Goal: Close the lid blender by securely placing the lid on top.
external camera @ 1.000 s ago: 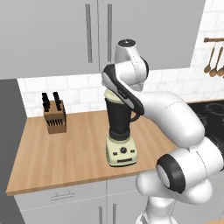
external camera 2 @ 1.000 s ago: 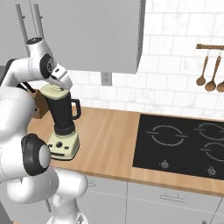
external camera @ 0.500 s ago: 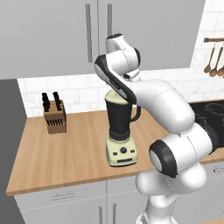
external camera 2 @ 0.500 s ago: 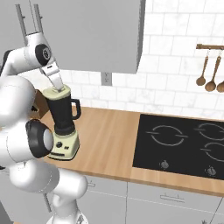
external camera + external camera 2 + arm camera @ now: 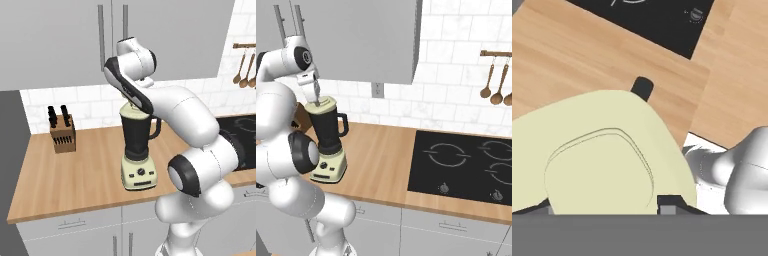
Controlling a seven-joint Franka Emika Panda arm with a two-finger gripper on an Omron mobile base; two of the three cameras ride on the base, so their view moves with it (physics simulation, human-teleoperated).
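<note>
1. Hand view: the lid sits right below, on the blender.
2. Blender stands on the worktop, left of the hob.
3. Fingers just above the lid, apart, holding nothing.

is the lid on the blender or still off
On: the lid sits level atop the blender jar's rim, the gripper right above it.

We are seeing the cream lid sitting level on the rim of the black blender, which is standing upright on the counter's near-middle.
</note>
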